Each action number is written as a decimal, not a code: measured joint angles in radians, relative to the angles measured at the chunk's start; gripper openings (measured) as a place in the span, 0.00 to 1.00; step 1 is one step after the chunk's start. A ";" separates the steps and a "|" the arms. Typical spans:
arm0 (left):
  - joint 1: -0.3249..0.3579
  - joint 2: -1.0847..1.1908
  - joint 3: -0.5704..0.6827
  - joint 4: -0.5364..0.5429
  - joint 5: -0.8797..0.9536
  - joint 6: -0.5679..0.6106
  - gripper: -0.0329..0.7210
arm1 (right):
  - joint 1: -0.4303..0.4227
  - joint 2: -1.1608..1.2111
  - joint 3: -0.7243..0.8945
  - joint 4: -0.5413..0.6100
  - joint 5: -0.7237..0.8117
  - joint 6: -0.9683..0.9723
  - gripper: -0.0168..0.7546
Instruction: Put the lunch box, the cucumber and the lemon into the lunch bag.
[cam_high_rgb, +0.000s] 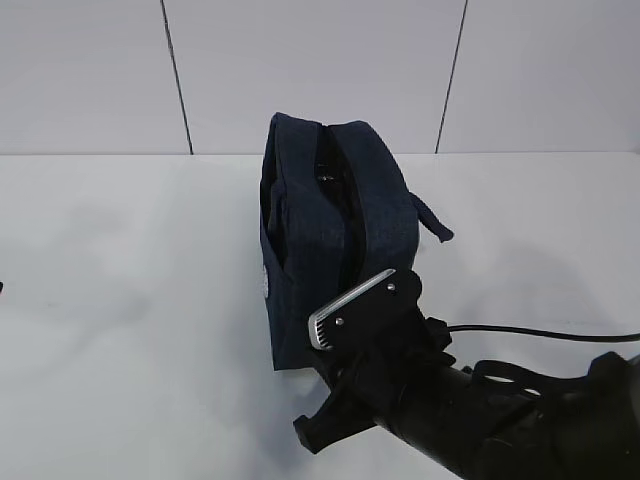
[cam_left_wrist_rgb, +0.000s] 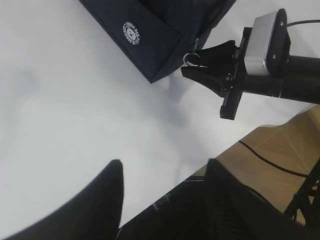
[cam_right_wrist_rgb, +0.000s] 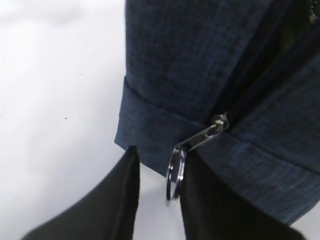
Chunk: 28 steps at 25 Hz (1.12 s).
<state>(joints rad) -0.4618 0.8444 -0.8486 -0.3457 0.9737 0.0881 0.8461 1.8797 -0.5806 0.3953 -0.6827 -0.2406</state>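
While jaws straddle it, ring pull (cam_right_wrist_rgb: 174, 175) hangs from lunch bag (cam_high_rgb: 325, 230).

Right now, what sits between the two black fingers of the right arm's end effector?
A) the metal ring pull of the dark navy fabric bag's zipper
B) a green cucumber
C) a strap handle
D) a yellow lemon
A: the right wrist view shows the metal ring pull hanging between the black fingers at the dark navy fabric bag corner.
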 joint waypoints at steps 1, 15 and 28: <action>0.000 0.000 0.000 0.000 0.000 0.000 0.55 | 0.000 0.000 0.000 0.000 0.000 0.000 0.27; 0.000 0.000 0.000 0.000 0.000 0.000 0.55 | 0.000 0.000 0.000 0.057 -0.011 0.000 0.03; 0.000 0.000 0.000 0.000 0.000 0.000 0.55 | 0.000 -0.137 0.000 0.191 0.234 -0.091 0.03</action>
<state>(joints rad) -0.4618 0.8444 -0.8486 -0.3457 0.9737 0.0881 0.8461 1.7422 -0.5806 0.5867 -0.4491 -0.3316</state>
